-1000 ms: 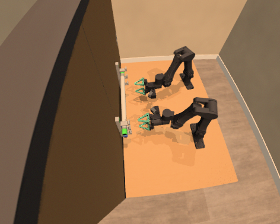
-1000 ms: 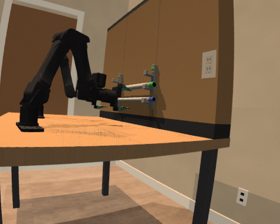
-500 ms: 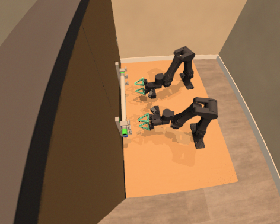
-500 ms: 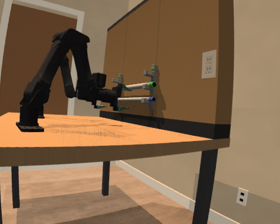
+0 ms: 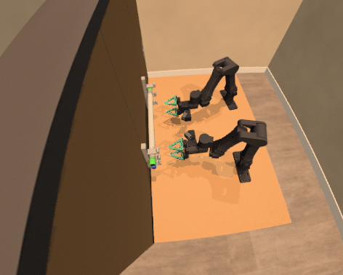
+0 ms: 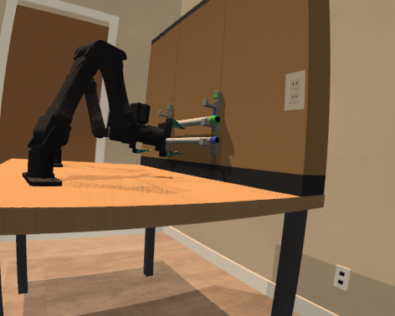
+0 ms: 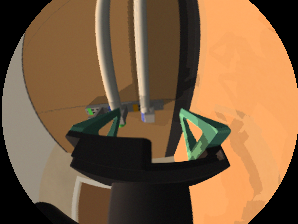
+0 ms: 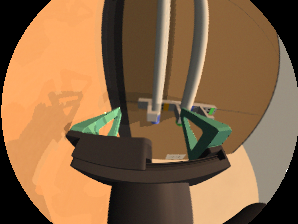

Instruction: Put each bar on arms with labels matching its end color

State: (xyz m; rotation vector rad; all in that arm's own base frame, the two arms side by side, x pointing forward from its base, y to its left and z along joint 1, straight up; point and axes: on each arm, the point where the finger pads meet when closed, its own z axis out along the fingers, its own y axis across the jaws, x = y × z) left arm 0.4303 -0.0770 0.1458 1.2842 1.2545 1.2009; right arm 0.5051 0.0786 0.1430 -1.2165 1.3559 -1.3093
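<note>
As green-ended bar point(image 5: 151, 120) point(image 6: 192, 122) point(image 7: 103, 50) point(image 8: 200, 50) lies above blue-ended bar point(image 5: 153, 166) point(image 6: 187, 140) point(image 7: 142, 55) point(image 8: 162, 55), open gap separates them.

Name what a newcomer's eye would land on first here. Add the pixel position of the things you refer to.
Most likely the two black arms, standing side by side on the orange tabletop point(image 5: 206, 204) point(image 6: 112, 196), their green-fingered grippers open toward the wall rack point(image 5: 144, 150) point(image 6: 218, 109). Next, the bright green bar end point(image 5: 152, 161) point(image 6: 214, 119) on the rack, just above the blue one point(image 6: 214, 140).

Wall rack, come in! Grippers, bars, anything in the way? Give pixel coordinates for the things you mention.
Both grippers point(image 5: 176, 150) point(image 5: 171, 106) point(image 6: 151, 142) point(image 6: 182, 140) point(image 7: 150, 111) point(image 8: 151, 110) open, empty. Both bars on rack, each one pair too low. Green-ended bar point(image 5: 150, 120) point(image 6: 192, 122) point(image 7: 102, 50) point(image 8: 199, 50) blocks blue-labeled pair.
</note>
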